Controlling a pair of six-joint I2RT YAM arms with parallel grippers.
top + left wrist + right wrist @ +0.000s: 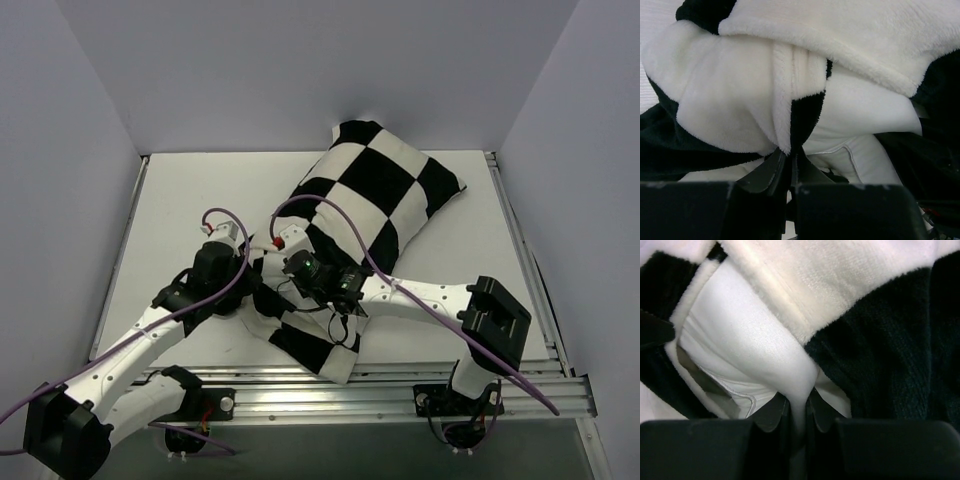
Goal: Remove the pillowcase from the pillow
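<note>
The black-and-white checkered pillowcase (pixel 385 190) lies slantwise across the table, still over the pillow. Its open end is near the front edge. My left gripper (pixel 262 292) is shut on the fleecy hem of the pillowcase (pixel 785 100) at that opening. My right gripper (pixel 278 270) is shut on a fold of the smooth white pillow (pixel 755 345) that shows inside the opening. The pillow's seamed corner also shows in the left wrist view (pixel 860 155). In the top view both grippers meet over the open end and hide most of it.
The white table (pixel 180 200) has grey walls on the left, back and right. A metal rail (pixel 400 385) runs along the front edge and another rail (pixel 520 240) along the right side. Purple cables (pixel 330 210) loop over both arms.
</note>
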